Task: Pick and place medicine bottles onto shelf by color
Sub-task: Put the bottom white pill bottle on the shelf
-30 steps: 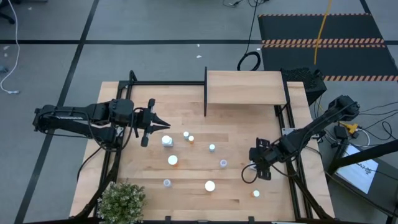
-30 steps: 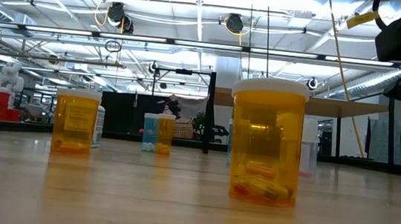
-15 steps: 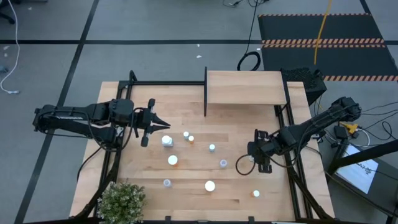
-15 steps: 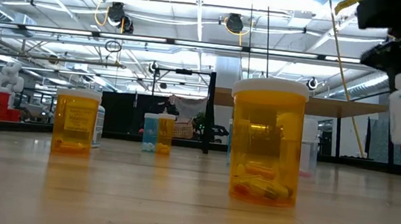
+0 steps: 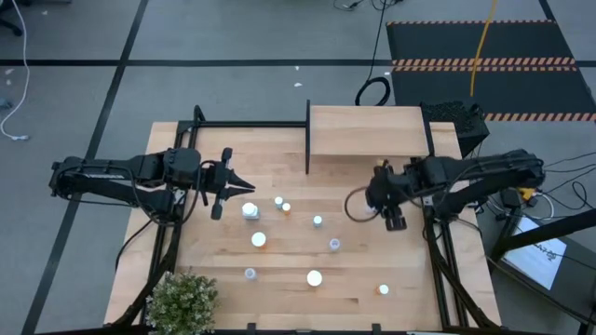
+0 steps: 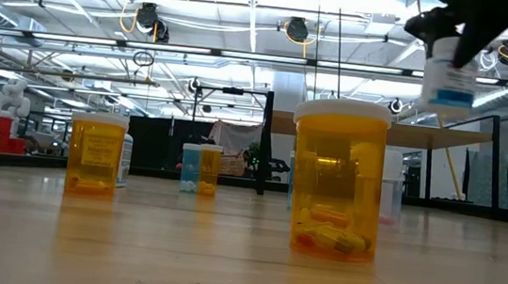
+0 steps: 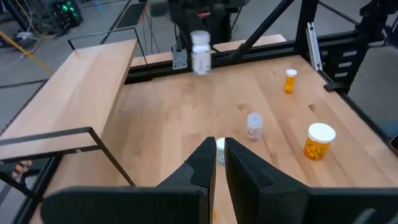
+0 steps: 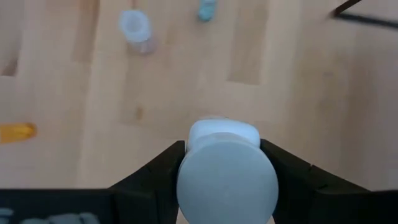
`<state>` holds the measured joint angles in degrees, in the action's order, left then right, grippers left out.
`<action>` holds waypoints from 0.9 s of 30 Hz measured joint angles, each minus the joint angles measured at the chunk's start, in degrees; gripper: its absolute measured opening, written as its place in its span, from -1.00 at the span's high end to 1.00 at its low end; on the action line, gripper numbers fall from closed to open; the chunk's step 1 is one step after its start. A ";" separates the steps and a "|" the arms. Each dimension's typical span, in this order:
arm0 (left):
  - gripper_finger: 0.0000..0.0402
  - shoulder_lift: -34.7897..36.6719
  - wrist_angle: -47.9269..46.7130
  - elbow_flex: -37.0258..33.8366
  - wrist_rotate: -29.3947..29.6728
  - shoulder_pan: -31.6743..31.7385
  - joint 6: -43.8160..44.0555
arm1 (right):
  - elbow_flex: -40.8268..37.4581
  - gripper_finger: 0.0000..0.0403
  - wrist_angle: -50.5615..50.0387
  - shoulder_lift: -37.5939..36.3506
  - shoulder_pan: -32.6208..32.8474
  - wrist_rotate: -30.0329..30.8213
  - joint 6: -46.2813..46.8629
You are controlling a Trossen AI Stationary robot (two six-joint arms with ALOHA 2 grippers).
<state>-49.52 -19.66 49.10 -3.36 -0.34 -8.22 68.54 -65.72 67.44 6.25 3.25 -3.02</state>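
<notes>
My right gripper (image 8: pixel 224 163) is clamped on a white-capped pale bottle (image 6: pixel 450 76), jaws against the sides of its cap so it hangs upright, lifted clear of the bench. It sits near the bench's right edge, just in front of the shelf (image 5: pixel 368 131), likely heading there. My left gripper (image 5: pixel 244 187) waits near the left edge, jaws pinched shut, empty. The other medicine bottles (image 5: pixel 259 240) stand scattered mid-bench, an orange one (image 6: pixel 337 179) near the front edge.

A green potted plant (image 5: pixel 182 298) stands at the table's (image 5: pixel 354 298) near left corner; a black mat (image 5: pixel 484 56) with striped edges lies far right.
</notes>
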 joint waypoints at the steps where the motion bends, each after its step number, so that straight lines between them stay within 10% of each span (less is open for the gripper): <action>1: 0.81 0.02 -0.05 0.01 0.02 0.00 0.76 | 0.84 0.12 -0.78 -0.02 -1.42 0.53 -2.33; 7: 0.81 0.00 -0.37 0.00 0.01 0.00 1.96 | 3.86 0.12 -2.22 -0.04 -10.08 7.60 -18.46; 27: 0.81 0.01 3.45 0.00 0.07 3.57 -7.12 | 13.59 0.12 -0.55 -0.04 -41.34 -1.41 -42.27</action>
<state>-49.50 -16.21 49.10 -3.29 3.23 -15.35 82.13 -66.27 67.40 -35.09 1.83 -45.30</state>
